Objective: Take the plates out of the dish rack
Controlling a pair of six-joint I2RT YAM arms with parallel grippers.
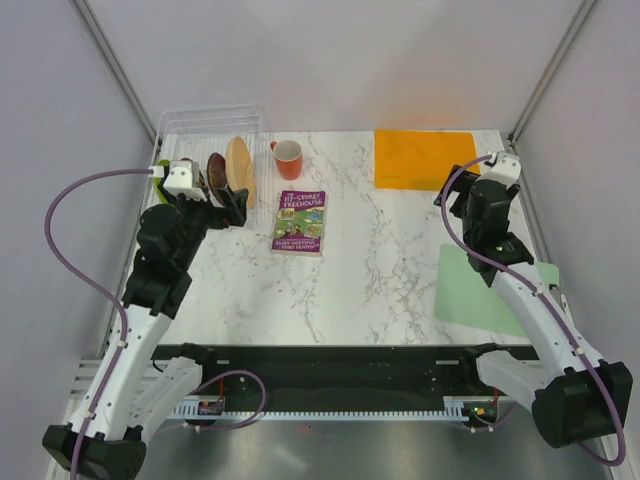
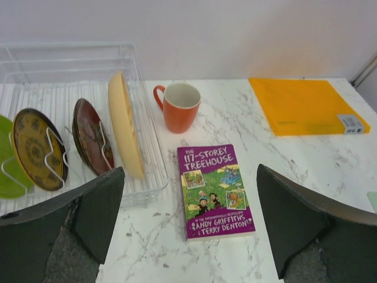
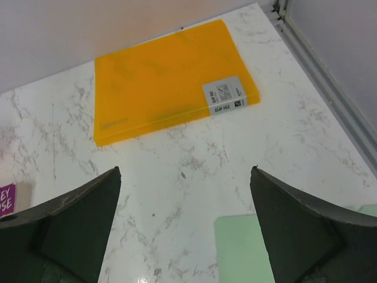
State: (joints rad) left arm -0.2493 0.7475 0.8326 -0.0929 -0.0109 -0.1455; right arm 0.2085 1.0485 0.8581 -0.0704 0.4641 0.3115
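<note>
The clear dish rack (image 1: 210,113) (image 2: 70,47) stands at the table's far left. Upright in its slots are a large pale-yellow plate (image 2: 125,127) (image 1: 240,166), a dark red patterned plate (image 2: 91,137) (image 1: 216,170), a brown-and-yellow plate (image 2: 37,148) and a lime-green plate (image 2: 7,162) at the left edge. My left gripper (image 1: 233,206) (image 2: 189,172) hovers open just near-right of the rack, holding nothing. My right gripper (image 1: 449,196) (image 3: 185,172) hangs open and empty over bare marble at the far right.
An orange-red mug (image 1: 288,158) (image 2: 178,106) stands right of the rack. A purple book (image 1: 300,221) (image 2: 215,190) lies in front of it. An orange folder (image 1: 423,158) (image 3: 171,79) lies at the back right, a green mat (image 1: 490,290) (image 3: 253,247) nearer.
</note>
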